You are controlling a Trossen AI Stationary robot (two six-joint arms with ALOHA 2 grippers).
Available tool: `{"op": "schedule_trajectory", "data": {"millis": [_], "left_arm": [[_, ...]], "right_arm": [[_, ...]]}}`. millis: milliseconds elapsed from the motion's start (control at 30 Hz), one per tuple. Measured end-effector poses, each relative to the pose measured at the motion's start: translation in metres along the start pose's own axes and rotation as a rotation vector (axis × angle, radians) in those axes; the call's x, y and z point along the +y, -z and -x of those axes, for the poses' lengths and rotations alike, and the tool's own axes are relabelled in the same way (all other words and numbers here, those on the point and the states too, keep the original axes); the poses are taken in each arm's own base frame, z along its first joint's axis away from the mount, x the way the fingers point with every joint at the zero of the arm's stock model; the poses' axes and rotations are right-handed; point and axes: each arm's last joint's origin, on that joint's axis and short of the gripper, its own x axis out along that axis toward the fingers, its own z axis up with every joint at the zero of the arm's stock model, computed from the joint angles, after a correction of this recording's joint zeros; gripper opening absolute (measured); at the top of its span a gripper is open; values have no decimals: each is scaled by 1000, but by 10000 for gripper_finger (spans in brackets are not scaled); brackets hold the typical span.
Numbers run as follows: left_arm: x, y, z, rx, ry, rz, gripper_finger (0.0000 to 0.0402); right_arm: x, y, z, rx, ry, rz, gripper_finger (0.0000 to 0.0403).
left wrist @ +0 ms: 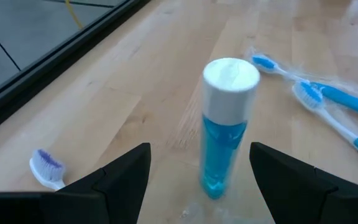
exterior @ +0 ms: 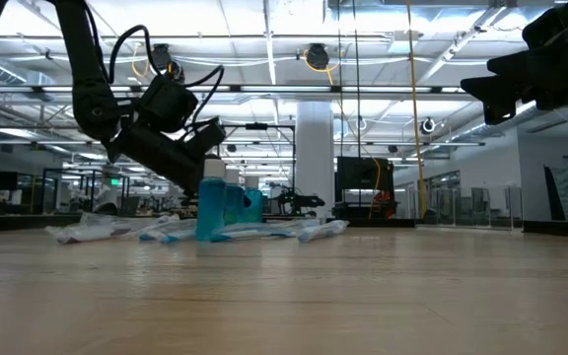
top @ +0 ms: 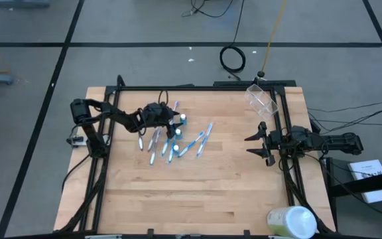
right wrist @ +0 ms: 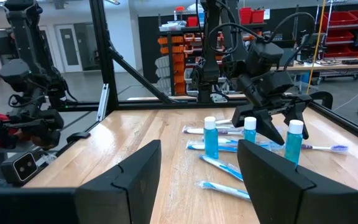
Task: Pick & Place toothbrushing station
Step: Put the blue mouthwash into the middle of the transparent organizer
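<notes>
Toothbrushes point(top: 178, 145) lay scattered near the middle of the table point(top: 197, 199), with three blue tubes point(right wrist: 211, 138) standing upright among them. The left gripper point(top: 171, 118) hung low over the pile, its fingers spread to either side of one tube point(left wrist: 224, 127) without touching it; nothing was grasped. That tube stood white cap up, with a purple-bristled brush point(left wrist: 46, 168) lying to one side and blue brushes point(left wrist: 328, 99) to the other. The clear cup point(top: 262, 98) sat near the far right corner of the table, well apart from the pile. The right gripper point(top: 262, 143) waited at the right edge of the table, raised, its fingers apart and empty, pointing toward the brushes. A green-and-white container point(top: 292, 222) stood at the near right corner.
</notes>
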Motion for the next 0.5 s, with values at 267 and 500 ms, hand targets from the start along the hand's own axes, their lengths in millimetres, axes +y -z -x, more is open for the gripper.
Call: {"op": "schedule_trajectory", "data": {"millis": [267,500], "left_arm": [[-3,-1,0,-7,28,-4,282],[-4,17,-16,-8,36,19,282]], "right_arm": [[0,0,0,0,0,0,206],[0,0,0,0,0,0,206]]}}
